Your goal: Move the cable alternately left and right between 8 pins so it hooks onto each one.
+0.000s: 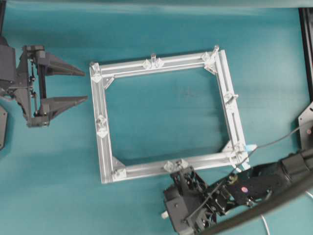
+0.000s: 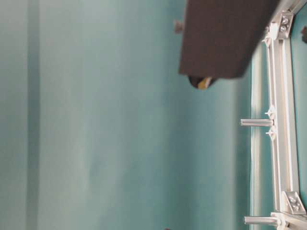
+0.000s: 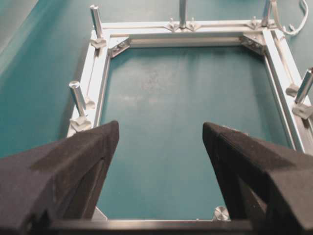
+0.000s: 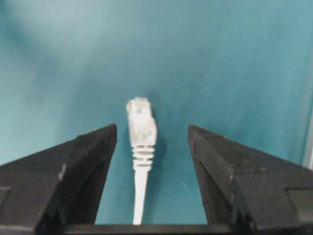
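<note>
- Left gripper (image 1: 83, 85) sat at 9 o'clock of the overhead view, jaws spread wide, nothing between them. Fingers pointed twd the frame's left rail but stayed apart from it – prob. parked clear so it didn't block the pins.
- Left wrist view: same gripper (image 3: 161, 142) looked across the square aluminium frame (image 3: 181, 39), which lay flat on the teal table (image 1: 49, 186). Interior of frame was bare – no cord threaded round any post yet, as far as visible.
- The 8 pins (image 1: 153, 58) stood upright on small brackets at corners & mid-sides; upright posts give the cord sthg to catch on when swung side to side. One mid-rail pin (image 2: 256, 122) showed clearly in the table-level view, sticking out from the rail (view is turned sideways).
- Cable (image 4: 141, 147) w/ its white plug lay on the table directly between the right gripper's fingers, plug end pointing away from the wrist cam. Not pinched: gaps showed either side of it.
- Right gripper (image 4: 151, 134) was wide open, straddling the plug – looked set up for a pinch near the plug end, my guess. In overhead it sat at ~5 o'clock, below the frame's bottom rail.
- More white cord (image 3: 288, 24) showed at 1 o'clock in the left wrist view, outside the far right corner.
- Judgement: task at the very start, zero pins hooked.
</note>
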Controlling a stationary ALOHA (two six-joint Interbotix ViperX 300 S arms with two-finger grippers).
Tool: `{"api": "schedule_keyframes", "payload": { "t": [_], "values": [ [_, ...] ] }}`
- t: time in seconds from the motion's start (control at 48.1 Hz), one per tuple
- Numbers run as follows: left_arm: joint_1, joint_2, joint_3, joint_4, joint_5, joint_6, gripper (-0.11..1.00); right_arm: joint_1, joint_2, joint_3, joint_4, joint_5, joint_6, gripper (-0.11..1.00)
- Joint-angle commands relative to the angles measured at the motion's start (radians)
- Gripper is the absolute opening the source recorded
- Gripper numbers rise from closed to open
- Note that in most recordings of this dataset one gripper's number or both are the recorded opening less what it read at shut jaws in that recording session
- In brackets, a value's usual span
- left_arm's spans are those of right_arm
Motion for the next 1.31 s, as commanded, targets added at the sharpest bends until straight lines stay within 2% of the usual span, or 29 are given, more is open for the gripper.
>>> {"api": "schedule_keyframes", "payload": {
  "t": [0.0, 0.187, 0.457, 0.624, 0.79, 0.873, 0.998, 1.123, 1.206, 1.289],
  "values": [
    [-0.006, -0.002, -0.008, 0.003, -0.005, 0.009, 0.81, 0.002, -0.009, -0.032, -0.003, 0.011, 0.002, 0.63],
    [-0.009, -0.002, -0.008, 0.002, -0.005, 0.009, 0.81, 0.002, -0.006, -0.029, -0.003, 0.018, 0.002, 0.55],
    [-0.012, -0.003, -0.006, 0.003, -0.005, 0.008, 0.81, 0.006, 0.017, -0.017, -0.003, 0.023, 0.003, 0.19],
    [-0.014, -0.008, -0.002, 0.003, -0.005, 0.008, 0.81, 0.018, 0.029, -0.015, -0.003, 0.032, 0.012, 0.18],
    [-0.015, -0.023, 0.006, 0.003, -0.003, 0.008, 0.81, 0.018, -0.023, -0.018, -0.006, 0.114, 0.064, 0.18],
    [-0.015, -0.035, 0.011, 0.003, -0.005, 0.008, 0.81, 0.023, -0.083, -0.009, -0.021, 0.166, 0.081, 0.18],
    [-0.014, -0.048, 0.023, 0.002, -0.003, 0.008, 0.81, 0.028, -0.184, 0.011, -0.075, 0.273, 0.104, 0.18],
    [-0.014, -0.048, 0.037, 0.002, -0.005, 0.008, 0.81, 0.029, -0.288, 0.031, -0.155, 0.414, 0.178, 0.18],
    [-0.014, -0.046, 0.038, 0.003, -0.005, 0.008, 0.81, 0.029, -0.347, 0.057, -0.201, 0.509, 0.273, 0.18],
    [-0.014, -0.048, 0.038, 0.002, -0.005, 0.009, 0.81, 0.025, -0.391, 0.097, -0.245, 0.583, 0.399, 0.18]
  ]
}}
